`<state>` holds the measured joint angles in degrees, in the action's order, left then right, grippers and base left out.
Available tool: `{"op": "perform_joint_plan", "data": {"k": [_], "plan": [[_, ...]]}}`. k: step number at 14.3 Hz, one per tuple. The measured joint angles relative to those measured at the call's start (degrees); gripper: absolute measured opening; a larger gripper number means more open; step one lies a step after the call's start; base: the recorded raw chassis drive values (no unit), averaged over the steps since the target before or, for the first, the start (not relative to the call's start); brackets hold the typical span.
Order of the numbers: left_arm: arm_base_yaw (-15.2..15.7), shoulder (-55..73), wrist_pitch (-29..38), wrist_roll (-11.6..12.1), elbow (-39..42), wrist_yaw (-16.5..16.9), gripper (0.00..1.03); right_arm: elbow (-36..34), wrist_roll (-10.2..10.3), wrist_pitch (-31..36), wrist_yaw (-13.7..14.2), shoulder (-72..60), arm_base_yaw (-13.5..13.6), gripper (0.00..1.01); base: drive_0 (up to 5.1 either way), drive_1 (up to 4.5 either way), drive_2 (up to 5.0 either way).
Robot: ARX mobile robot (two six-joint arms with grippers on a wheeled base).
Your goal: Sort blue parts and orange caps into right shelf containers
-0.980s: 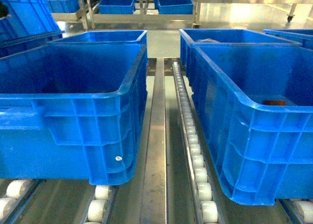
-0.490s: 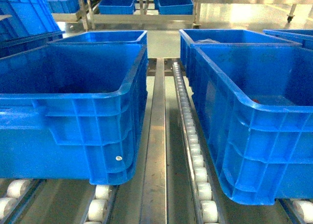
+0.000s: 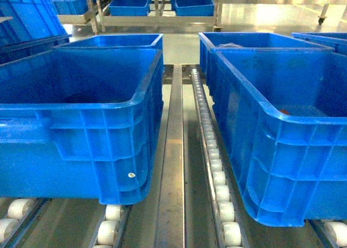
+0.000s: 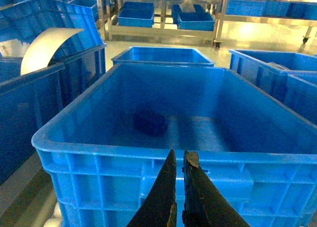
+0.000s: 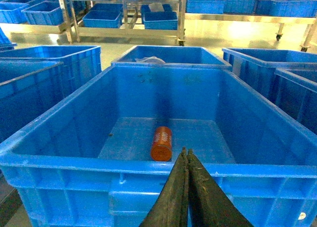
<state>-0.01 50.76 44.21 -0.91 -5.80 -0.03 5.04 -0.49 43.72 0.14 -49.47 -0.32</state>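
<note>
Right wrist view: the right gripper (image 5: 185, 155) is hanging with its black jaws pressed together, holding nothing, just above the near rolled rim of a large blue plastic crate with ribbed walls (image 5: 59, 162). Ahead of the jaws and slightly left, a small orange bottle (image 5: 161, 143) is lying on its side on the crate floor; pale print is showing on its side, too blurred to read. Beyond it, another blue crate (image 5: 171, 55) is standing behind the far wall.

In the left wrist view the left gripper (image 4: 179, 160) is showing a thin gap between its black jaws, nothing between them, hovering over the near rim of a second big blue ribbed crate (image 4: 99, 175). A dark blue lump (image 4: 149, 123) is sitting on its floor, ahead and left of the jaws; what it is cannot be told.

In the head view a steel rail (image 3: 172, 167) and white rollers (image 3: 217, 175) are running through the open lane between the two crates.
</note>
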Motion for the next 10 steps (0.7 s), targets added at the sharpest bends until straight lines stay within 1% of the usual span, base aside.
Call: {"op": "perform_joint_plan", "data": {"k": [2,3,4,6,10], "plan": [[0.00,-4.70,-1.84,0.02,2.14,0.00,0.02,-2.91,0.02,1.38,0.00,2.27,0.00,0.02,0.0,0.00,0.0],[0.00,-5.51,-0.85,0.04,4.15,0.00,0.02,-4.26,0.02,-2.99,-0.02,5.40,0.00,0.02,0.0,0.00,0.0],[0.00,-7.65,-4.28,0.04,5.16,0.02,0.02,-4.26,0.02,-4.37,0.00,8.92,0.00,0.02,0.0,0.00,0.0],[0.00,-14.86,-8.94,0.09,5.16,0.00,0.02,-4.26,0.02,-10.25,0.00,15.02,0.00,0.02,0.0,0.00,0.0],[0.00,-25.35,-18.84,0.09,5.18,0.00,0.02,-4.31,0.02,-19.71,0.00,25.22,0.00,0.02,0.0,0.00,0.0]]}}
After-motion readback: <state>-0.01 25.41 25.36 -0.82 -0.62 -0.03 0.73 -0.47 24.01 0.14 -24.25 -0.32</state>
